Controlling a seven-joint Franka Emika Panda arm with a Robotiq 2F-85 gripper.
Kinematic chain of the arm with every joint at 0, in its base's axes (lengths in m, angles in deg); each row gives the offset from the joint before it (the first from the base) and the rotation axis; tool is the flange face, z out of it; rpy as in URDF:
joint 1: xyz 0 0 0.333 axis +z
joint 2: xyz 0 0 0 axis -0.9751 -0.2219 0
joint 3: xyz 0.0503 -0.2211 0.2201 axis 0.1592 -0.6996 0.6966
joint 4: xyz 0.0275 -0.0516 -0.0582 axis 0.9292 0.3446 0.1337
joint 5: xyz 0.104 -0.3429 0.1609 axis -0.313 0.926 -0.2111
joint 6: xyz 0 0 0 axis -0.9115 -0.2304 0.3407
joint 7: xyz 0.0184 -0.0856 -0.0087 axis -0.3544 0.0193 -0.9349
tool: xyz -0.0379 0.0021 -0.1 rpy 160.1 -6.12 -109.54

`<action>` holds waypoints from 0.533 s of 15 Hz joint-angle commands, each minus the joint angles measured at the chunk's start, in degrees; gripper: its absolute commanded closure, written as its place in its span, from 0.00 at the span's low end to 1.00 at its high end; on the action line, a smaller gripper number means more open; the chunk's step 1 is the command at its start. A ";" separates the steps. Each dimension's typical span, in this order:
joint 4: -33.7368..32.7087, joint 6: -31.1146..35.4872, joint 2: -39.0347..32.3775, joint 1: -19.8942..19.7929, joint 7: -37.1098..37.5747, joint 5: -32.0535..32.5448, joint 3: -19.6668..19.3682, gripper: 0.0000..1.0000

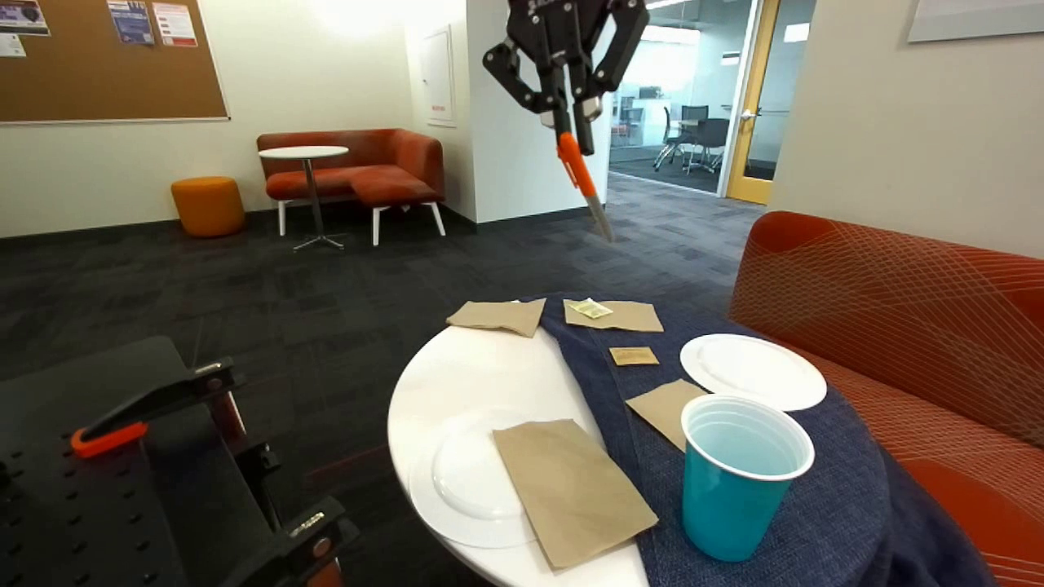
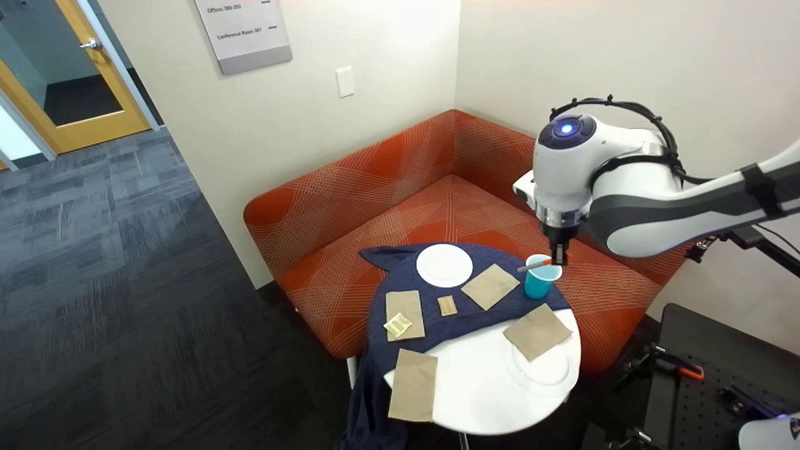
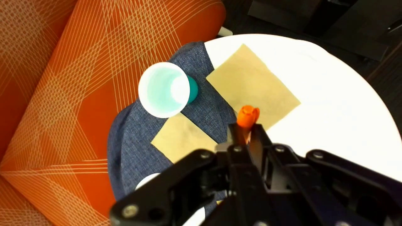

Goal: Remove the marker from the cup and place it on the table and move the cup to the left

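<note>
The black two-fingered gripper [image 1: 574, 135] is clenched on the thin orange-and-grey marker [image 1: 586, 184], holding it tilted in mid-air, grey end lower and to the right in an exterior view. Well below it stands the round white-topped table [image 1: 465, 375], its right side, in that same view, draped in dark navy cloth [image 1: 836, 505]. The teal-blue tapered plastic cup [image 1: 730, 514] stands upright on the cloth at the near right, the marker outside it. Left of the cup, a rectangular brown paper napkin [image 1: 575, 493] partly covers a pale round plate [image 1: 469, 489]. Between the cup and a flat white round plate [image 1: 750, 367] lies a second brown napkin [image 1: 659, 406]. Farther off are a small tan packet [image 1: 634, 355] on the cloth and a pale yellow packet [image 1: 590, 308] resting on a third brown napkin [image 1: 638, 316]. A patterned red-orange sofa [image 1: 881, 302] runs along the right, just beside the table.
</note>
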 commanded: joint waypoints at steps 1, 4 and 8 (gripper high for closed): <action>2.93 3.65 0.67 2.03 1.30 -0.35 1.97 0.97; 3.08 6.38 -1.51 3.71 1.30 -1.00 3.61 0.97; 3.47 11.12 -3.91 5.28 0.75 -1.37 5.11 0.97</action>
